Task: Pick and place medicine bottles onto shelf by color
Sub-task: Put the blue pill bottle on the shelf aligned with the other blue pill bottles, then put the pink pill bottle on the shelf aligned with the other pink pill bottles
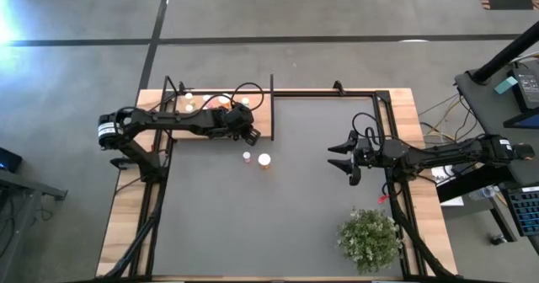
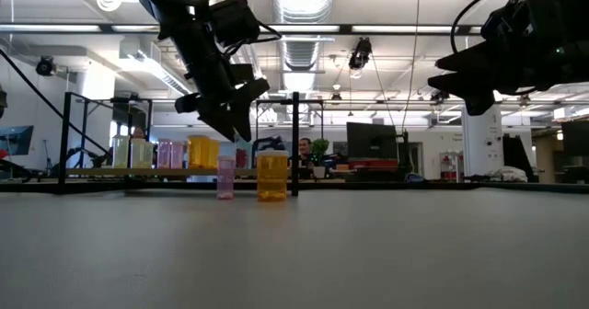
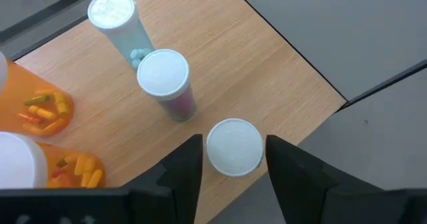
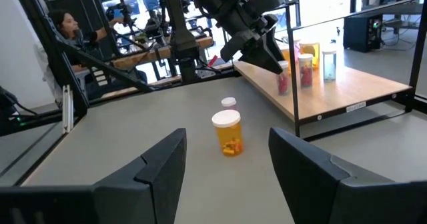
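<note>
Bottles [image 3: 165, 84] on shelf [image 3: 267, 77], table [image 1: 295, 190]

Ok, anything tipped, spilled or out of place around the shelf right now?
Nothing spilled or tipped. Only oddity: an orange bottle and a small pink bottle stand upright on the table, off the shelf.

The shelf [image 1: 210, 123] lies at the table's [image 1: 303, 216] far left corner, with a row of bottles [image 1: 206, 99] along its back. The left gripper [image 3: 232, 159] hangs over the shelf's near right corner — one capped bottle [image 3: 233, 147] between its fingers, two more [image 3: 165, 83] just behind. On the table just off that corner stand two bottles [image 1: 256, 159] side by side. The right gripper [image 1: 344, 158] hovers well to their right; a plant [image 1: 369, 239] sits at the near right.
</note>
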